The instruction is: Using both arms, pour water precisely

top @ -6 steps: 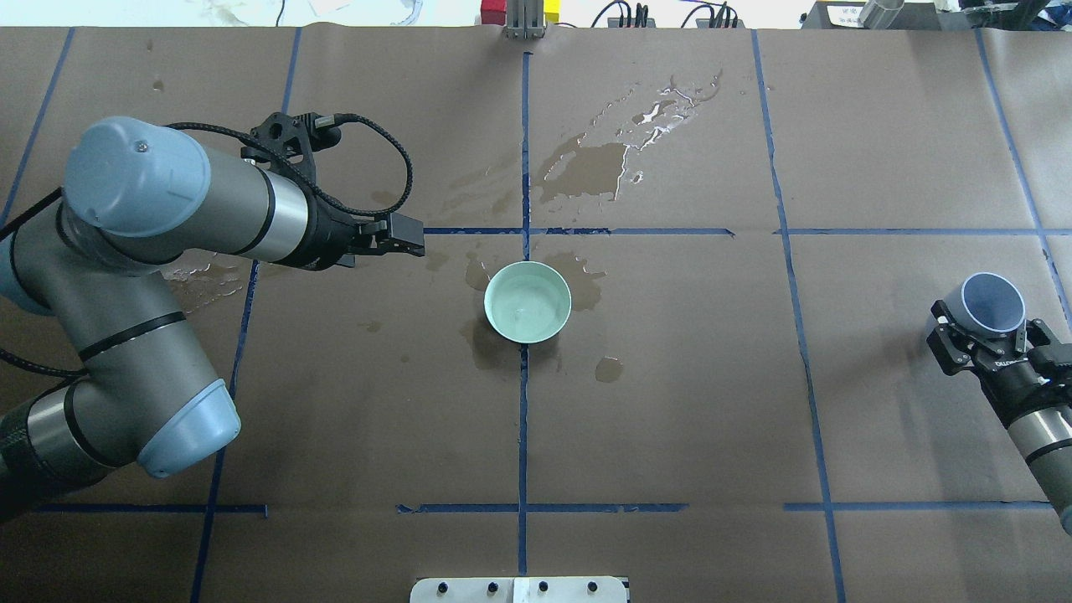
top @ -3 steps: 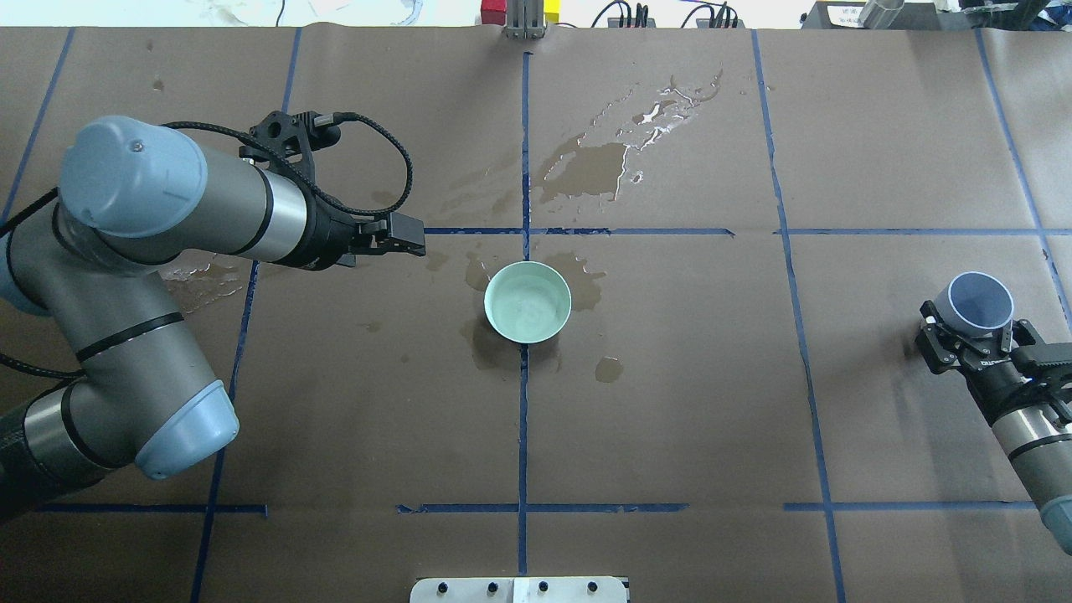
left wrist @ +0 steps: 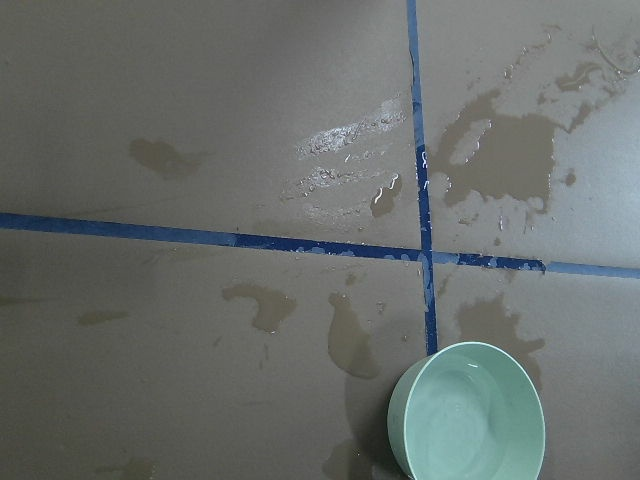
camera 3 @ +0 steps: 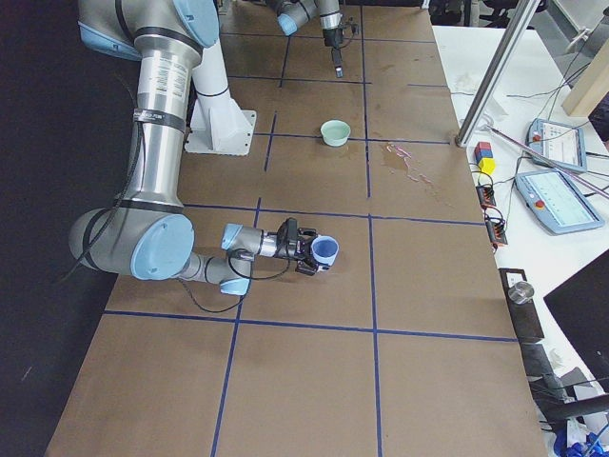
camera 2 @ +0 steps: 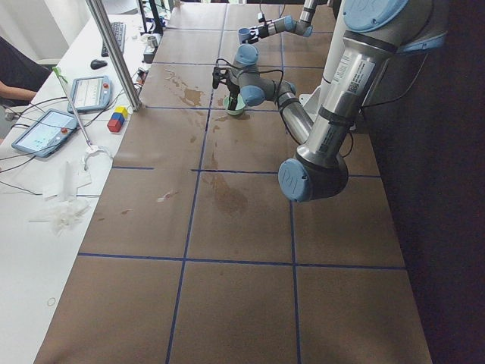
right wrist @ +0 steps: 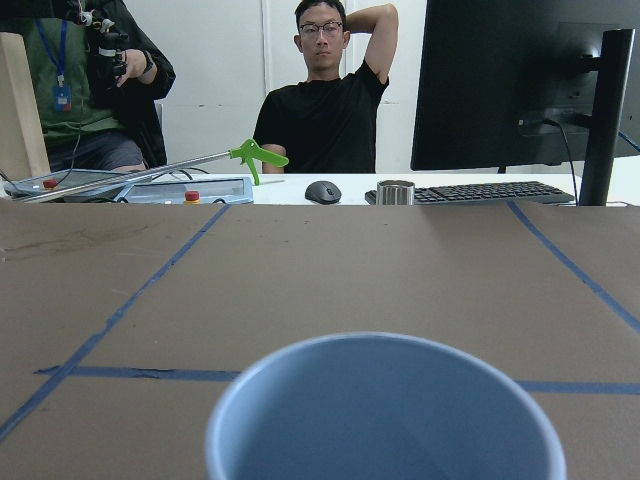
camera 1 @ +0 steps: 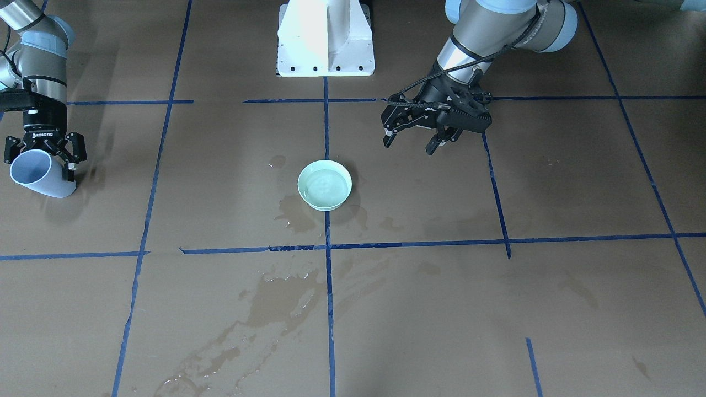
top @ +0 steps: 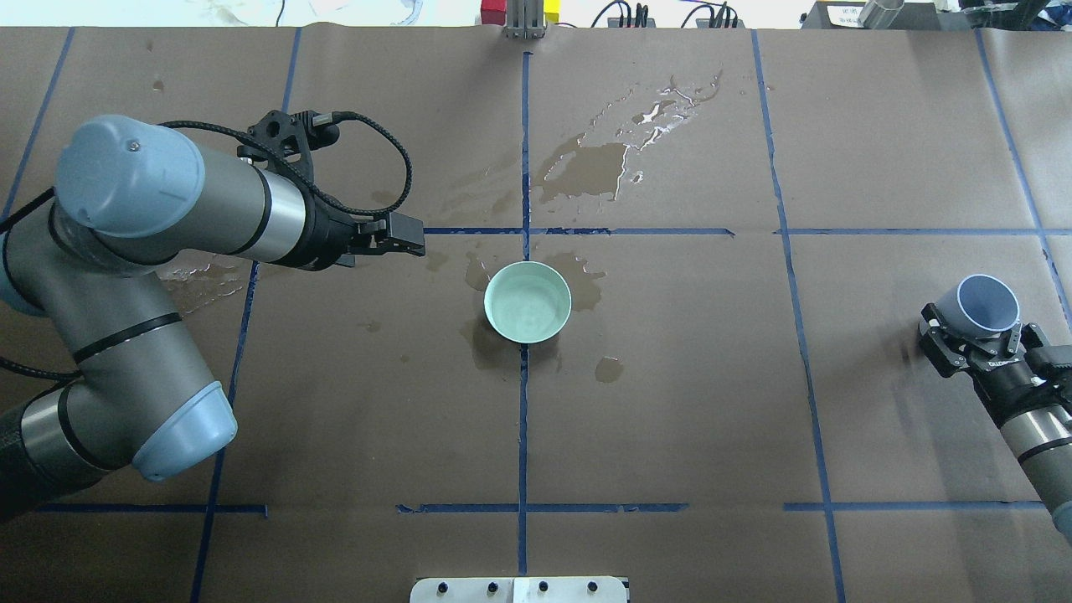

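Right hand was letting go of the blue-grey cup, out near the right edge of the tabletop, well apart from the bowl. The cup sat upright on the tabletop, mouth up. Couldn't tell if anything was in it.

Left hand was open and empty, hovering just left of the bowl, not touching.

Water: a shallow layer in the bowl at centre.

Risks as I read it:
- Knocking the cup while letting go. Any water inside could slop out before reaching the bowl.
- Pouring off-centre or too fast would miss (wet patches were spread around and beyond the bowl).
- The bowl stood on damp paper, so a nudge from the left hand could slide it.
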`<action>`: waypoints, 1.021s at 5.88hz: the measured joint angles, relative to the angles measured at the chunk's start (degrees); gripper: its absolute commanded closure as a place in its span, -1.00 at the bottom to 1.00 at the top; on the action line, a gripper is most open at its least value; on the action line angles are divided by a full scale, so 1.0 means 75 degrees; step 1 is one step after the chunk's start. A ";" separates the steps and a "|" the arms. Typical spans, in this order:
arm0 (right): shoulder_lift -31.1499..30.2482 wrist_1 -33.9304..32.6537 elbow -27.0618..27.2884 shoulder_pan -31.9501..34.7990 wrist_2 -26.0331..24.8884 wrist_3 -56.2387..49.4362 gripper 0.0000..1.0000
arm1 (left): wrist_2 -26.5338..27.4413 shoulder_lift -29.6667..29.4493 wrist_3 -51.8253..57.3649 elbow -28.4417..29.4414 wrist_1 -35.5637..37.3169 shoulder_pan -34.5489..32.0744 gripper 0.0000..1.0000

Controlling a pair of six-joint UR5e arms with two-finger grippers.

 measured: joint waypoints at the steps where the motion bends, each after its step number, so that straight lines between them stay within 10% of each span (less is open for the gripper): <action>1: -0.0011 0.0116 -0.0004 0.0002 0.0009 -0.0005 -1.00 | 0.0000 0.0000 -0.0001 -0.0003 0.0001 0.0000 -1.00; 6: -0.0572 0.1412 0.0354 0.0025 0.0075 -0.0365 -1.00 | 0.0000 -0.0009 -0.0006 -0.0020 0.0001 0.0000 -1.00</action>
